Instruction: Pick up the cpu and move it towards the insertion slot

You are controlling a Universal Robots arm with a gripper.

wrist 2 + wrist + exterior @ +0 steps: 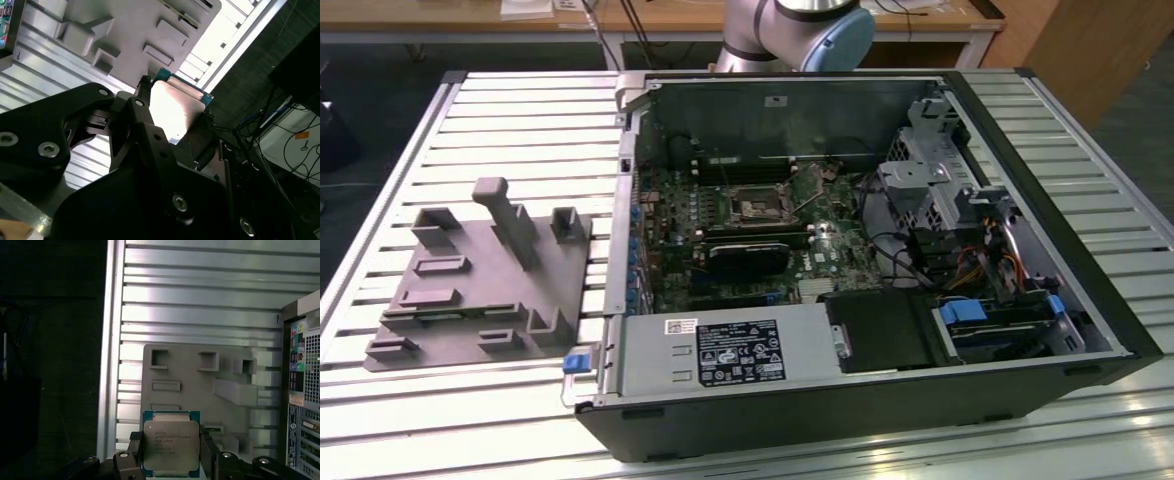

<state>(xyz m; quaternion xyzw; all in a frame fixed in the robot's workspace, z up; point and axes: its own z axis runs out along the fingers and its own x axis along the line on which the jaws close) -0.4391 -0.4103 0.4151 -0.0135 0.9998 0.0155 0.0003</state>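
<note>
Your hand [171,454] is pinching the cpu [171,440] by two opposite edges. One of the dark fingers [207,447] is pressed against each side.

The second wrist view shows the same grip: hand [175,112] closed on the cpu [169,102], with the pale metal top catching glare.

In the first wrist view the silvery top faces the camera, with a green rim showing round it.

The cpu is lifted off the surface and hangs over the slatted metal tabletop [200,300]. In both wrist views the grey plastic block [190,385] lies beyond it.

The cpu is outside the computer case [302,390], whose port side stands just beside the block.

In the exterior view, the case [854,405] lies open on the tabletop [520,110], to the exterior view's right of the grey block [467,290].

The insertion slot [757,208] sits on the board inside the case, a metal frame with a dark centre.

The cpu and slot are well apart.

The arm [807,25] rises at the far edge of the case.
</note>
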